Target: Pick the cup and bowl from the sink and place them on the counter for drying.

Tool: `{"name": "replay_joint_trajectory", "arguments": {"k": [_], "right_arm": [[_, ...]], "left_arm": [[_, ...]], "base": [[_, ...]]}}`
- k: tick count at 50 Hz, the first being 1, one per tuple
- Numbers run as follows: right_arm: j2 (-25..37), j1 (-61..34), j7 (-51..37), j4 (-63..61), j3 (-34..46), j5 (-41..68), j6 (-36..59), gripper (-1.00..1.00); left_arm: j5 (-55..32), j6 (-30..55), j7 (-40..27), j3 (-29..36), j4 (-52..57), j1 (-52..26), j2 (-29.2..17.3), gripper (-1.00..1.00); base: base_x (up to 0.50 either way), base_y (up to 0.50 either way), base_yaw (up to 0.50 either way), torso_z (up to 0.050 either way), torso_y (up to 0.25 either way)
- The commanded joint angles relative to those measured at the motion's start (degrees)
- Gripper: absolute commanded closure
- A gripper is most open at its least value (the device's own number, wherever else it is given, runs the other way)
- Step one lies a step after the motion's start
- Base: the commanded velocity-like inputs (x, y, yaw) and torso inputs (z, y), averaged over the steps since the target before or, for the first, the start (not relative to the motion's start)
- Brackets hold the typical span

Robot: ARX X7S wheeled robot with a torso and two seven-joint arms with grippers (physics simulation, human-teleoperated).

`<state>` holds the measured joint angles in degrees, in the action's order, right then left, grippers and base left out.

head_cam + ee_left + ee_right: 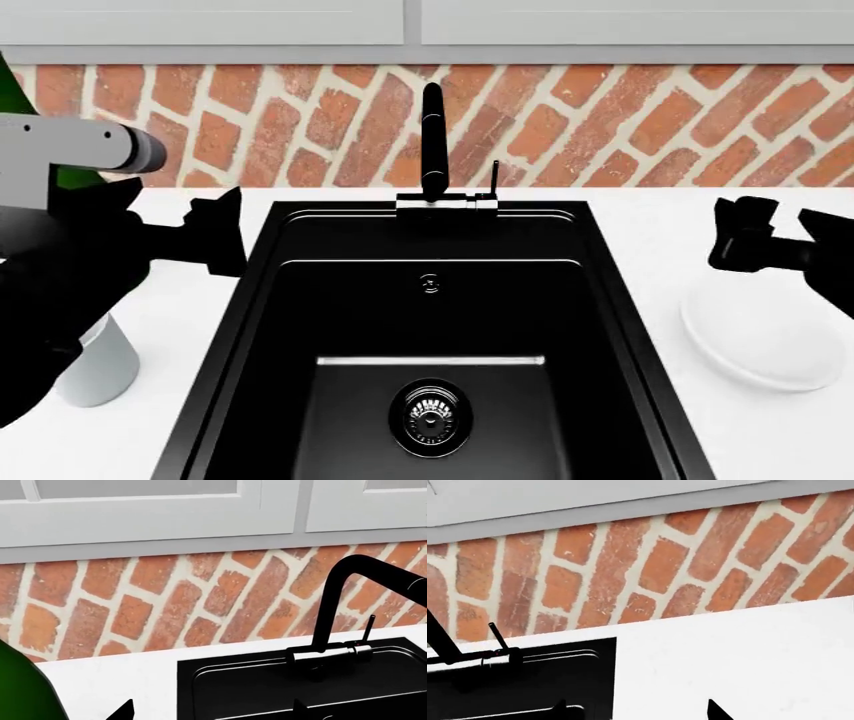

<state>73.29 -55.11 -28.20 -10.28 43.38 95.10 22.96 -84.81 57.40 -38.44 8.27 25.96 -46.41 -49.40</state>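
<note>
The black sink (427, 300) lies empty, with only its round drain (430, 415) showing. The white cup (91, 368) stands on the counter (200, 330) left of the sink, partly hidden behind my left arm. The white bowl (777, 345) rests on the counter right of the sink. My left gripper (220, 235) hovers open over the sink's left rim, above and beyond the cup. My right gripper (741, 245) hangs open just above the bowl's far edge. In both wrist views the left gripper (212, 712) and the right gripper (639, 711) show fingertips wide apart with nothing between them.
A tall black faucet (431, 130) rises at the sink's back edge, also seen as the faucet (347, 605) in the left wrist view. A green bottle (74, 178) stands at the far left by the red brick wall (601, 120). White cabinets (153, 510) hang above.
</note>
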Motion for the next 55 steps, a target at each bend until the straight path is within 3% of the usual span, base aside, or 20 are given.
{"name": "replay_joint_trajectory", "arguments": {"k": [1, 26, 28, 34, 55], "right_arm": [[-13.89, -12.42, 2.60, 9.82, 1.84, -7.39, 14.42, -1.00], [-14.48, -13.90, -2.22, -2.27, 3.30, -7.77, 18.13, -1.00], [-12.23, -8.80, -3.34, -6.64, 2.32, -7.67, 12.93, -1.00], [-12.08, -8.02, -3.53, -7.97, 2.26, -7.99, 12.14, -1.00], [-15.85, -2.78, -2.03, -6.18, 3.72, -15.21, 5.93, -1.00]], "left_arm": [[-0.41, -0.48, 0.88, -0.62, -0.43, 0.22, 0.02, -1.00], [5.03, -0.63, 3.24, 3.28, -2.25, -1.48, 2.44, -1.00], [7.41, -0.51, 4.50, 5.24, -2.45, -4.55, 4.24, -1.00], [9.47, -1.30, 5.19, 6.55, -3.02, -4.24, 5.52, -1.00], [12.98, -4.20, 7.93, 7.18, -2.61, -0.89, 4.76, -1.00]], "base": [[0.00, 0.00, 0.00, 0.000, 0.000], [0.00, 0.00, 0.00, 0.000, 0.000], [0.00, 0.00, 0.00, 0.000, 0.000], [0.00, 0.00, 0.00, 0.000, 0.000], [0.00, 0.00, 0.00, 0.000, 0.000]]}}
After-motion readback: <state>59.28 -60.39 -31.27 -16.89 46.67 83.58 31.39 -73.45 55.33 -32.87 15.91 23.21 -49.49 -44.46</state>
